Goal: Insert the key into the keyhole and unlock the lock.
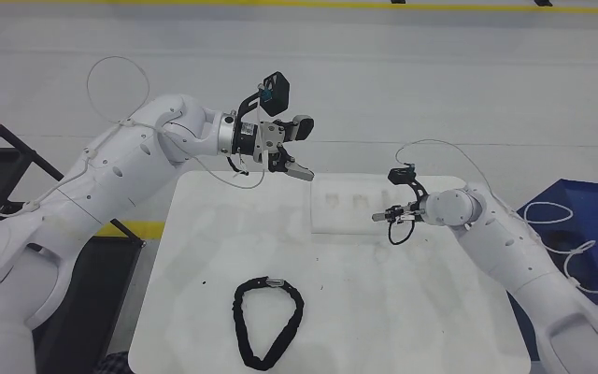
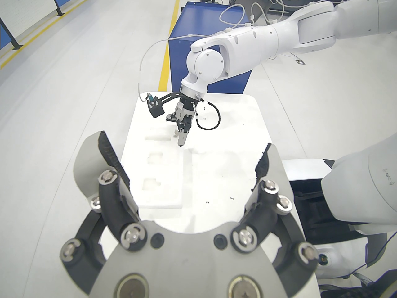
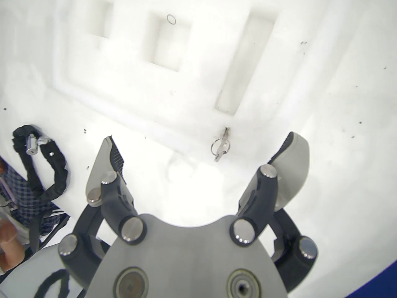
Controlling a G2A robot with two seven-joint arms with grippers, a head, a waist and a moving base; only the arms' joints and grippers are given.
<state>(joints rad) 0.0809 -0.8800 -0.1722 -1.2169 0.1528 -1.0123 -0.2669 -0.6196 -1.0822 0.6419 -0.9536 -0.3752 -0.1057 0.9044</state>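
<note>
My right tool [image 3: 201, 137] hangs spread over the worktop [image 3: 325, 125]; the key [image 3: 220, 147] lies between its 2 fingers [image 3: 114, 156], lock [image 3: 40, 162] well aside. Left tool [image 2: 184, 140] spread too.

A white table [image 1: 374, 309] stands on pale floor [image 1: 420, 75] with yellow lines [image 2: 169, 41], a blue cabinet [image 2: 201, 13] nearby.

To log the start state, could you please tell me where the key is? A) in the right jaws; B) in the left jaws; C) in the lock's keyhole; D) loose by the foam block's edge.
D: the key lies loose at the edge of the foam block, before the open right gripper, apart from the lock.
</note>
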